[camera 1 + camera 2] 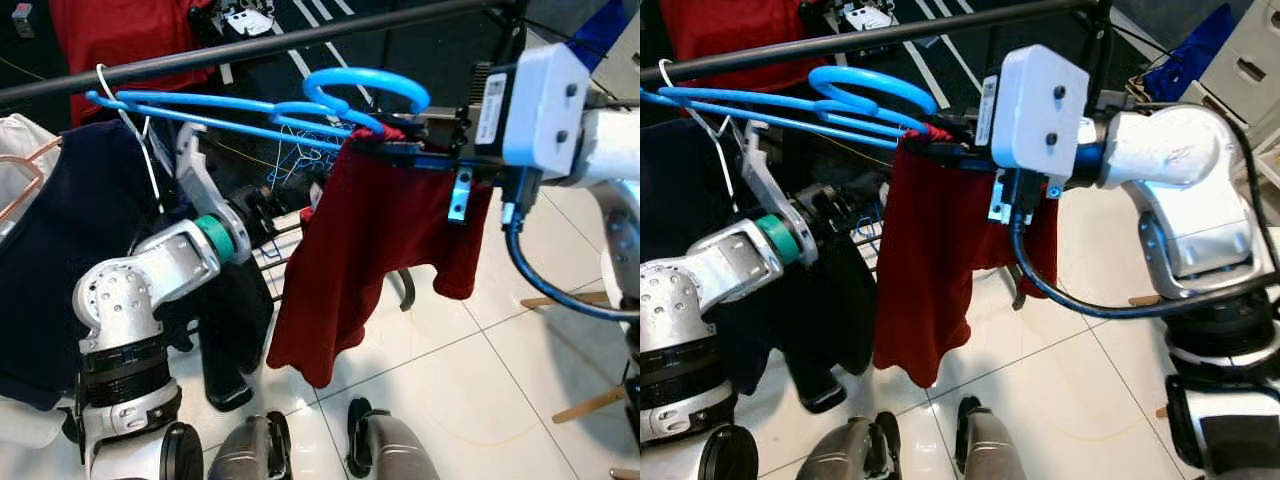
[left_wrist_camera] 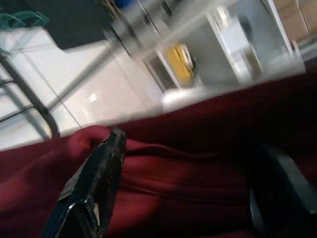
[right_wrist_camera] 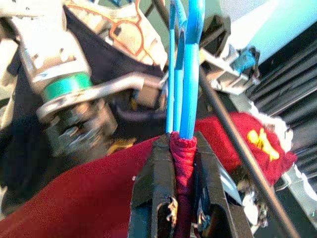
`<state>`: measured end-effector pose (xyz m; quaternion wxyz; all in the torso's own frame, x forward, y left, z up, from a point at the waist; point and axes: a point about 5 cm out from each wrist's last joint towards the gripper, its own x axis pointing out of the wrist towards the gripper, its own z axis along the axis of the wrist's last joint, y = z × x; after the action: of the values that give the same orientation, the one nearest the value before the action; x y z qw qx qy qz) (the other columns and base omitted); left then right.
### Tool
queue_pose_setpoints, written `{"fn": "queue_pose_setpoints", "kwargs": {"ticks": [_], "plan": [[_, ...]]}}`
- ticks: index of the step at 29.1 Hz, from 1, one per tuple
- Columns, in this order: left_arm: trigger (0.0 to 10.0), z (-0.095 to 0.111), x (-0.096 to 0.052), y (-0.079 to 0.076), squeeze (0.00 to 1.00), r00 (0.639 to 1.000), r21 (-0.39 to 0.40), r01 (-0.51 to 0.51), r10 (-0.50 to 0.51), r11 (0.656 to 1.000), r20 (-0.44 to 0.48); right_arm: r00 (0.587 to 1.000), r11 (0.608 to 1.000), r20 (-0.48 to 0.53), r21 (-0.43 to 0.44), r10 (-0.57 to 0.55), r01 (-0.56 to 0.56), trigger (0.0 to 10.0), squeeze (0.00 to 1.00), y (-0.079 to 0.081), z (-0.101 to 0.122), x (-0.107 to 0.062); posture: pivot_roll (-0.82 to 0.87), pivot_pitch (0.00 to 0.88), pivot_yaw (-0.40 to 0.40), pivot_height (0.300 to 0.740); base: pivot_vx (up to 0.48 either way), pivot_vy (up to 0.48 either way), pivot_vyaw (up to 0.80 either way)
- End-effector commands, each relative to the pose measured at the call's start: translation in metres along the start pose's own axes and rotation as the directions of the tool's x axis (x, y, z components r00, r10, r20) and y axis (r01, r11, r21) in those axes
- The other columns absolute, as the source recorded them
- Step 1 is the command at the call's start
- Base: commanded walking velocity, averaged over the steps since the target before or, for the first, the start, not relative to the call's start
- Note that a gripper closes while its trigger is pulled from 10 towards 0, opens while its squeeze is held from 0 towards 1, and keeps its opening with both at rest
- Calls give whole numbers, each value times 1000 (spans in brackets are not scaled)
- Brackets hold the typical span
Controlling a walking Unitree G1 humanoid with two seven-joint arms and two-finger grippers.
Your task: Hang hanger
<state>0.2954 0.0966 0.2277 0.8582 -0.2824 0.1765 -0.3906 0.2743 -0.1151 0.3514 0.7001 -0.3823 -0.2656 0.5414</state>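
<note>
Overhead, right gripper (image 3: 184, 198) fingers clamped on red-garment-laden blue hanger (image 1: 300, 105) below rail (image 1: 250, 45); left gripper (image 2: 183, 198) fingers apart.

Blue hanger (image 1: 300, 108) (red garment (image 1: 365, 250) draped on it) lies level just below the rail (image 1: 250, 45).

A laundry or clothes-drying corner of a home: a long black metal clothes rail (image 1: 300, 38) carries hung garments, among them a dark navy garment (image 1: 70, 250). Glossy white floor tiles (image 1: 480, 390) and grey drawer units (image 1: 1250, 60) stand around it.
</note>
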Motion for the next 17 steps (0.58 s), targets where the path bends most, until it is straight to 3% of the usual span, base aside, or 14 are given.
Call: {"fn": "queue_pose_setpoints", "kwargs": {"ticks": [1, 2, 3, 4, 5, 6, 7, 8, 9, 11, 13, 15, 16, 17], "plan": [[10000, -10, -2, -2, 0, 997, 88, 2, 4, 996, -73, 1000, 999, 25, -39, 15, -14, 10000, 0, -2, 6, 3, -165, 129, 86, 740, 0, 0, 0], [10000, -10, -2, -2, 0, 997, 88, 2, 4, 996, -73, 1000, 999, 25, -39, 15, -14, 10000, 0, -2, 6, 3, -165, 129, 86, 740, 0, 0, 0], [10000, -15, -2, -4, 0, 994, 175, 8, 12, 985, -113, 999, 999, 29, -44, 18, -17, 10000, 0, -2, 7, 4, -165, 128, 85, 740, 0, 0, 0], [10000, -15, -2, -4, 0, 994, 175, 8, 12, 985, -113, 999, 999, 29, -44, 18, -17, 10000, 0, -2, 7, 4, -165, 128, 85, 740, 0, 0, 0], [10000, -18, -2, -6, 0, 988, 294, 6, 39, 956, -147, 999, 999, 33, -50, 21, -19, 10000, 0, -4, 8, 5, -169, 124, 83, 740, 0, 0, 0], [10000, -18, -2, -6, 0, 988, 294, 6, 39, 956, -147, 999, 999, 33, -50, 21, -19, 10000, 0, -4, 8, 5, -169, 124, 83, 740, 0, 0, 0], [10000, -21, -1, -6, 0, 984, 366, 11, 56, 930, -170, 999, 998, 36, -54, 22, -20, 10000, 0, -5, 9, 5, -171, 122, 83, 740, 0, 0, 0], [10000, -21, -1, -6, 0, 984, 366, 11, 56, 930, -170, 999, 998, 36, -54, 22, -20, 10000, 0, -5, 9, 5, -171, 122, 83, 740, 0, 0, 0], [10000, -24, 0, -6, 0, 980, 432, 1, 85, 902, -181, 999, 998, 38, -58, 22, -20, 10000, 0, -5, 10, 5, -172, 121, 83, 740, 0, 0, 0], [10000, -24, 0, -6, 0, 980, 432, 1, 85, 902, -181, 999, 998, 38, -58, 22, -20, 10000, 0, -5, 10, 5, -172, 121, 83, 740, 0, 0, 0], [10000, -27, 4, 7, 0, 958, 598, -110, 245, 794, -149, 999, 998, 42, -67, 17, -14, 10000, 0, -7, 14, 4, -174, 120, 82, 740, 0, 0, 0], [10000, -27, 4, 7, 0, 958, 598, -110, 245, 794, -149, 999, 998, 42, -67, 17, -14, 10000, 0, -7, 14, 4, -174, 120, 82, 740, 0, 0, 0], [10000, -27, 5, 15, 0, 937, 671, -174, 330, 721, -111, 999, 997, 45, -73, 10, -7, 10000, 0, -8, 17, 2, -176, 121, 82, 740, 0, 0, 0], [10000, -27, 5, 15, 0, 937, 671, -174, 330, 721, -111, 999, 997, 45, -73, 10, -7, 10000, 0, -8, 17, 2, -176, 121, 82, 740, 0, 0, 0]]}}
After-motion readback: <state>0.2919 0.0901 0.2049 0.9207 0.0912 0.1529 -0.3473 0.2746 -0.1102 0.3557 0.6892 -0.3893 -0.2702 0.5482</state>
